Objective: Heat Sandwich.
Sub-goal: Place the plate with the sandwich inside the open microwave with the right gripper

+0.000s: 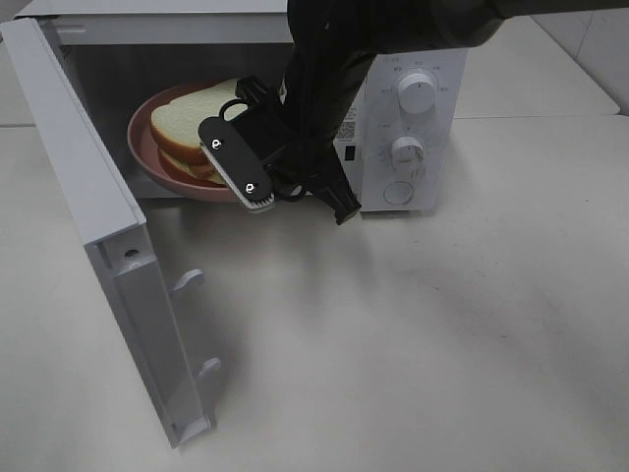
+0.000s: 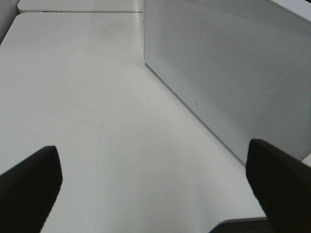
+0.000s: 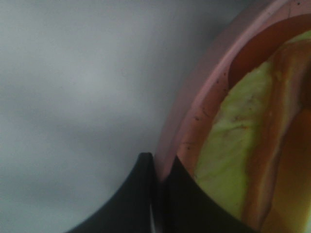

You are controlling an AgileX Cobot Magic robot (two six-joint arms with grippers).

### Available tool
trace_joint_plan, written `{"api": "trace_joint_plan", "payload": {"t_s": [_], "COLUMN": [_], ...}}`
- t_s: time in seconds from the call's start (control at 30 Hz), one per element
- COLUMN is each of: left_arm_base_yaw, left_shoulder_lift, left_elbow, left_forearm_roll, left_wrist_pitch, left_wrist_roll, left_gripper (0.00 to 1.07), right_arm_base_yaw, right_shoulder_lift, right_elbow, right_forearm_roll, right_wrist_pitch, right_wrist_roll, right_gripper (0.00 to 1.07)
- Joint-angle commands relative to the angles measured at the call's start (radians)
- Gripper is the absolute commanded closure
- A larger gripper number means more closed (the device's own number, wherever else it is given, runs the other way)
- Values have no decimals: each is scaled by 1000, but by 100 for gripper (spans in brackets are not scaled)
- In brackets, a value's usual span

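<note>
Sandwich update from us: it's on its pink plate inside the open microwave, just past the fingertips of the right end effector. That end effector reaches in through the opening and is clamped shut on the near rim of the plate. The right wrist view shows the rim pinched between the two black fingers, with the pale green filling and the ham layer right beside them. So it's gripping the plate, not the bread.

The left end effector has its jaws spread wide with nothing between them. It hangs over the bare table, and a white perforated panel stands off to one side ahead of it. We think that's the outer face of the microwave door, but we can't say for sure.

Where we reckon things stand:
- Door is swung fully open, so that part's done.
- Plate and sandwich look to be in the cavity, though the plate's front edge sits close to the mouth, right under the right end effector. It may want a small push deeper.
- Not yet done: letting go of the rim, backing the arm out, shutting the door, and turning the dials on the panel beside the right arm.

Call it roughly halfway. The loading is nearly sorted, and the actual heating hasn't started.
</note>
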Motion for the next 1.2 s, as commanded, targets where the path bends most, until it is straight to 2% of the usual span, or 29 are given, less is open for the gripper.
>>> {"api": "trace_joint_plan", "payload": {"t_s": [0.03,0.53,1.2], "left_arm_base_yaw": [-5,-5,-5], "left_shoulder_lift": [-19,-19,-19], "left_elbow": [2,2,2], "left_forearm_roll": [-7,-7,-6], "left_wrist_pitch": [-5,-5,-5], "left_wrist_roll": [-7,-7,-7], "left_gripper": [9,9,9], "right_arm_base_yaw": [-5,-5,-7], "right_shoulder_lift": [20,159,299], "right_elbow": [-51,-278,-503], "right_forearm_roll": [-11,-18,-46], "right_wrist_pitch": [-4,74,141], "right_wrist_roll": [21,113,199], "right_gripper": [107,107,106]}}
